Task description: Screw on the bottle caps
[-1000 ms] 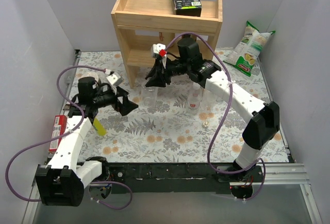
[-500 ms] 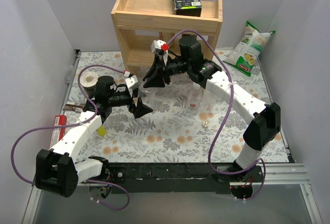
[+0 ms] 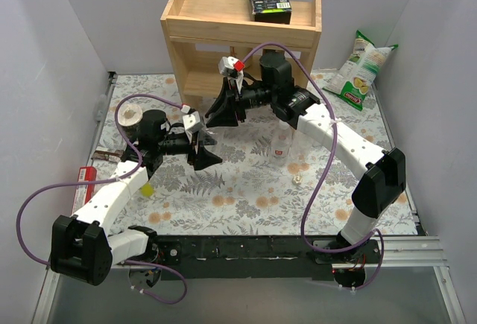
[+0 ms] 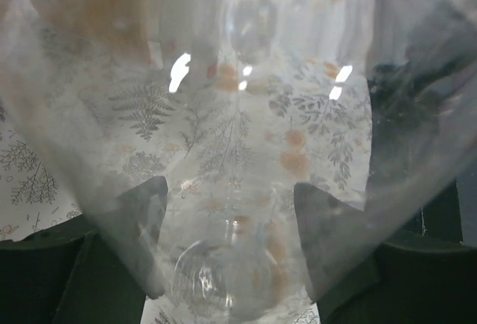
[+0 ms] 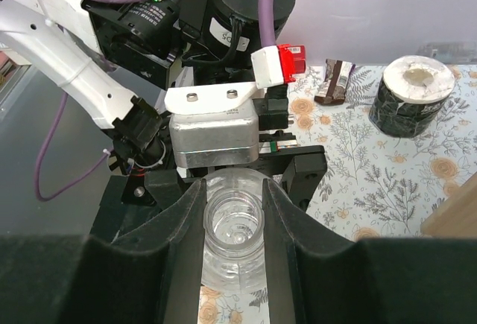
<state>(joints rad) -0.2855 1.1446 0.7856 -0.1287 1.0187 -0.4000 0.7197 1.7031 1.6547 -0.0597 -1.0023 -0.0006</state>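
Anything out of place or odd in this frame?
Nothing spilled or damaged. One oddity: the right gripper is shut on the open neck of the clear bottle and the left gripper flanks its body, yet neither holds a cap; a small pale cap lies loose on the table.

Clear uncapped bottle [image 5: 233, 229], upright

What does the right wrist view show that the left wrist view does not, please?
Only the right wrist view shows the clear bottle from above, neck open and capless, clamped in the right tool, plus the left arm, a tape roll and a wrapped bar. Only the left wrist view shows that bottle's body close up, filling the frame between its own fingers. Both share the bottle and the floral cloth.
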